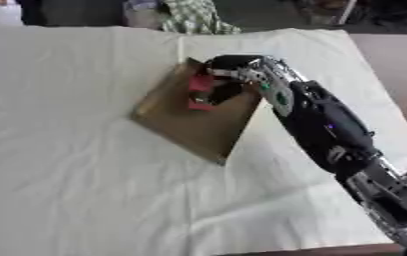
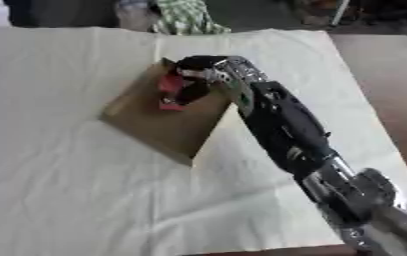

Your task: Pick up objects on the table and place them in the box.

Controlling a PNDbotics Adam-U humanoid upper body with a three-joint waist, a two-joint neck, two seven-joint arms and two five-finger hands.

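A flat brown cardboard box [image 1: 189, 122] lies tilted on the white cloth at the table's middle. My right hand [image 1: 228, 72] reaches in from the lower right and hovers over the box's far part. Its fingers are curled round a small red object [image 1: 199, 92], which rests on the box floor. The left hand shows in neither view.
A white cloth [image 1: 75, 150] covers the table, with bare brown tabletop [image 1: 390, 60] at the right edge. Green checked fabric [image 1: 193, 17] lies beyond the far edge. My right forearm [image 1: 329, 130] crosses the table's right side.
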